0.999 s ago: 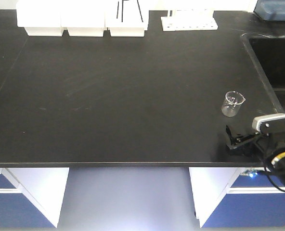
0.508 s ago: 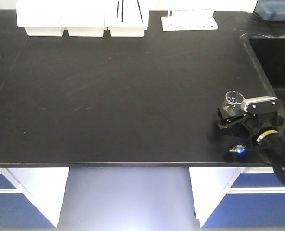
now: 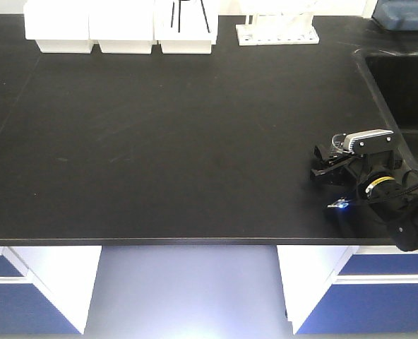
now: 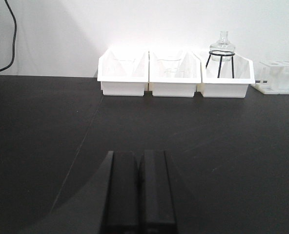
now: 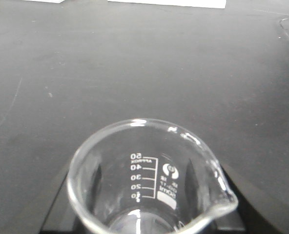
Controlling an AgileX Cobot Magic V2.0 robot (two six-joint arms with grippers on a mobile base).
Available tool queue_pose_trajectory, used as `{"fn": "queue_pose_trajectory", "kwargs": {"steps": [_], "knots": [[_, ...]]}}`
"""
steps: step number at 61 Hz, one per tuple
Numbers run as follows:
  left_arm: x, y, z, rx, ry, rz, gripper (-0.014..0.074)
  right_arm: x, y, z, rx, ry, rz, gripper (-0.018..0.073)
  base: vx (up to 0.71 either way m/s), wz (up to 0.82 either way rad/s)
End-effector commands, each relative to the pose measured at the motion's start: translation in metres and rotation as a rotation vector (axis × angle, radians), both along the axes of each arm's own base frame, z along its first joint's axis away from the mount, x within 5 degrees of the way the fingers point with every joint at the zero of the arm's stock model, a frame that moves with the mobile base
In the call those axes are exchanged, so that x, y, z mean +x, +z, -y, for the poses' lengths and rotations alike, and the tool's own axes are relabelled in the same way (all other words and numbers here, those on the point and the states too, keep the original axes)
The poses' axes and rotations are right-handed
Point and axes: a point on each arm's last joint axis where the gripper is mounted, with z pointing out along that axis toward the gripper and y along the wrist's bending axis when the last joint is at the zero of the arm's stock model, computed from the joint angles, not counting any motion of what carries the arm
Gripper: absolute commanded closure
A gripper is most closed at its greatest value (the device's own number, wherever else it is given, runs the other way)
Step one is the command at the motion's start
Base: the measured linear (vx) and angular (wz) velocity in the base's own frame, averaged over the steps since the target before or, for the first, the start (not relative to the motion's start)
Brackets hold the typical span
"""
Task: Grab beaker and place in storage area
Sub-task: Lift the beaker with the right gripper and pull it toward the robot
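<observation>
Your right end effector (image 3: 322, 161) lies low on the black bench (image 3: 159, 141), well apart from the white bins (image 3: 117, 28), out toward the near edge and far to their right. The beaker (image 5: 152, 183) sits upright between its dark fingers (image 5: 254, 197), one on each side of the glass. From the wrist view you look down into its open mouth, with the pour spout at the lower right of the rim and printed marks from 10 to 50 on the wall. You cannot tell from these views whether the fingers press on the glass or only flank it. In the front view only a small part of the beaker's rim shows above the end effector.

Your left end effector (image 4: 139, 158) is pressed together, holding nothing, and points across the bench straight at the bins. The rightmost bin holds a round glass flask (image 4: 222, 48) in a black wire stand. A white rack (image 3: 276, 32) stands just right of the bins. The sink (image 3: 407, 78) lies farther right again.
</observation>
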Motion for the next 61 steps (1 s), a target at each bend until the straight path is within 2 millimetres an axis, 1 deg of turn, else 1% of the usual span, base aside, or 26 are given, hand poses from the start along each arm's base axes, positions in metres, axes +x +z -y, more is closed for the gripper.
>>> {"fn": "queue_pose_trajectory", "kwargs": {"steps": [1, 6, 11, 14, 15, 20, 23, 25, 29, 34, 37, 40, 44, 47, 52, 58, 61], "knots": [[0.0, 0.001, 0.002, -0.012, -0.02, 0.075, 0.0605, 0.008, 0.037, -0.002, 0.065, 0.018, 0.253, 0.0574, 0.0, 0.0], [0.0, 0.001, 0.002, -0.012, -0.02, 0.075, 0.0605, 0.008, 0.044, -0.004, 0.125, 0.027, 0.216, 0.0568, 0.0, 0.0], [0.0, 0.001, 0.002, -0.012, -0.02, 0.075, 0.0605, 0.007, 0.055, -0.004, 0.124, 0.033, 0.155, 0.0562, 0.0, 0.0], [0.0, 0.001, 0.002, -0.012, -0.02, 0.075, 0.0605, 0.006, 0.07, -0.004, 0.108, 0.027, 0.134, 0.0563, 0.0, 0.0], [0.0, 0.001, 0.002, -0.012, -0.02, 0.075, 0.0605, -0.001, 0.101, 0.0, 0.067, -0.006, 0.086, 0.0563, 0.0, 0.0], [0.0, 0.001, 0.002, -0.012, -0.02, 0.075, 0.0605, -0.011, 0.129, 0.002, 0.03, -0.031, 0.061, 0.0563, 0.0, 0.0], [0.0, 0.001, 0.002, -0.012, -0.02, 0.075, 0.0605, -0.023, 0.154, 0.003, 0.013, -0.039, 0.074, 0.0563, 0.0, 0.0], [0.0, 0.001, 0.002, -0.012, -0.02, 0.075, 0.0605, -0.029, 0.166, 0.002, -0.001, -0.038, 0.077, 0.0563, 0.0, 0.0], [0.0, 0.001, 0.002, -0.012, -0.02, 0.075, 0.0605, -0.048, 0.193, 0.003, -0.016, -0.059, 0.089, 0.0563, 0.0, 0.0], [0.0, 0.001, 0.002, -0.012, -0.02, 0.075, 0.0605, -0.07, 0.22, 0.005, -0.002, -0.098, 0.11, 0.0563, 0.0, 0.0], [0.0, 0.001, 0.002, -0.012, -0.02, 0.075, 0.0605, -0.087, 0.236, 0.007, 0.005, -0.131, 0.128, 0.0563, 0.0, 0.0], [0.0, 0.001, 0.002, -0.012, -0.02, 0.075, 0.0605, -0.099, 0.247, 0.009, 0.013, -0.156, 0.142, 0.0563, 0.0, 0.0], [0.0, 0.001, 0.002, -0.012, -0.02, 0.075, 0.0605, -0.121, 0.264, 0.012, 0.036, -0.203, 0.176, 0.0563, 0.0, 0.0], [0.0, 0.001, 0.002, -0.012, -0.02, 0.075, 0.0605, -0.131, 0.269, 0.013, 0.038, -0.226, 0.185, 0.0563, 0.0, 0.0], [0.0, 0.001, 0.002, -0.012, -0.02, 0.075, 0.0605, -0.154, 0.283, 0.015, 0.034, -0.258, 0.234, 0.0563, 0.0, 0.0], [0.0, 0.001, 0.002, -0.012, -0.02, 0.075, 0.0605, -0.169, 0.292, 0.016, 0.035, -0.273, 0.278, 0.0563, 0.0, 0.0], [0.0, 0.001, 0.002, -0.012, -0.02, 0.075, 0.0605, -0.174, 0.294, 0.016, 0.035, -0.275, 0.293, 0.0563, 0.0, 0.0]]}}
